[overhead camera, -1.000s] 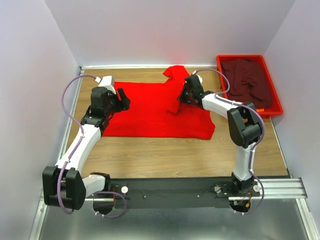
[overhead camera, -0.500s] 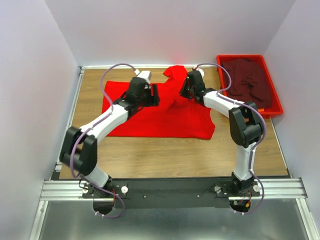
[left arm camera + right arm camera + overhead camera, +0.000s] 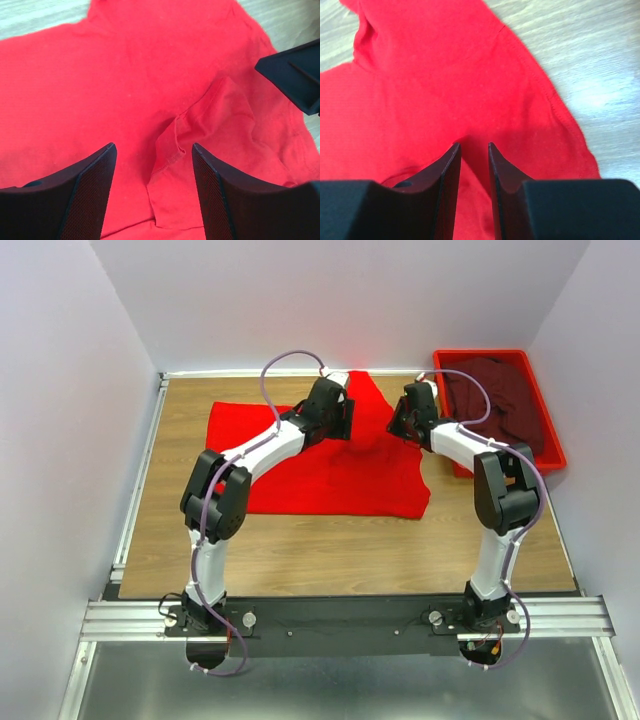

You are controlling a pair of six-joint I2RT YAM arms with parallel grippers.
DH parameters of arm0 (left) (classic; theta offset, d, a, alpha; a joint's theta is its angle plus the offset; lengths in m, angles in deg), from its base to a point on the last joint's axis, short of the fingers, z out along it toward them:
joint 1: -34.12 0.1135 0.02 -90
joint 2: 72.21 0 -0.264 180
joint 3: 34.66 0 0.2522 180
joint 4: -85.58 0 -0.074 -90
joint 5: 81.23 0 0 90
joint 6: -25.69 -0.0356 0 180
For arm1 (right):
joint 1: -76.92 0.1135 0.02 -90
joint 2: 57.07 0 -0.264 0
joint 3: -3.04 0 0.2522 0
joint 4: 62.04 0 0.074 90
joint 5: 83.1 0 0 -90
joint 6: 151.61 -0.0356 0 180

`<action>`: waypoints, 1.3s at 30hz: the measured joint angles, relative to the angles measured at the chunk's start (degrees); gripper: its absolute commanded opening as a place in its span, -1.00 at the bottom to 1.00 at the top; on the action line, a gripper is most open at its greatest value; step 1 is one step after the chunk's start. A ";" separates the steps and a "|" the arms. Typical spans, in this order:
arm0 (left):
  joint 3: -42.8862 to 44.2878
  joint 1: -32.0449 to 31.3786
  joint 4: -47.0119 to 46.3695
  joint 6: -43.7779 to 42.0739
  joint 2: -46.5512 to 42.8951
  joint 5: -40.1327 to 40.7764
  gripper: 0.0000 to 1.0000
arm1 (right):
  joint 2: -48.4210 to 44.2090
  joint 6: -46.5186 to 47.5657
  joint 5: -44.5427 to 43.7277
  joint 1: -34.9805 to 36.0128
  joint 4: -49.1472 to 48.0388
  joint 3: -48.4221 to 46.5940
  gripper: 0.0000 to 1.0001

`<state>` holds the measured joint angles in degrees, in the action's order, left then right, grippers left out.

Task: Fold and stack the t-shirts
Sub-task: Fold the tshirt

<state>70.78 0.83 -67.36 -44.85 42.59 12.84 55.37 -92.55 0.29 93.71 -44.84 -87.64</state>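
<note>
The bright red t-shirt (image 3: 330, 465) lies spread on the wooden table, with a sleeve reaching up at the far side. My left gripper (image 3: 340, 424) hovers over its upper middle, jaws wide open and empty. In the left wrist view (image 3: 152, 146) a small folded flap of red cloth (image 3: 200, 135) lies under the gap. My right gripper (image 3: 401, 420) is at the shirt's upper right edge. In the right wrist view (image 3: 474, 146) its jaws are nearly closed with red cloth (image 3: 470, 75) between them. The dark maroon t-shirt (image 3: 500, 400) lies crumpled in the tray.
The rigid red plastic tray (image 3: 480, 354) stands at the back right, right next to my right arm. White walls close in the table at the back and both sides. Bare wood (image 3: 330, 550) shows in front of the shirt.
My left arm has swung from the shirt's left edge across to its upper middle. My right gripper has moved right toward the tray, and the shirt's upper right part has spread out.
</note>
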 measured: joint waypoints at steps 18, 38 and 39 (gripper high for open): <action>1.68 -4.07 3.19 -2.73 4.52 2.49 0.12 | 1.46 1.09 4.28 0.07 0.02 -0.28 -0.29; 3.61 -3.96 4.57 -3.54 6.78 5.68 -0.29 | 4.48 2.08 7.91 0.07 0.00 -1.68 -0.20; 3.69 -3.96 4.59 -3.58 6.86 5.75 -0.34 | 4.59 2.08 8.11 0.07 0.00 -1.79 -0.20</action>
<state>74.47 -3.13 -62.77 -48.43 49.45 18.59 59.96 -90.47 8.40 93.78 -44.84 -89.44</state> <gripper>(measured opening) 0.375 0.396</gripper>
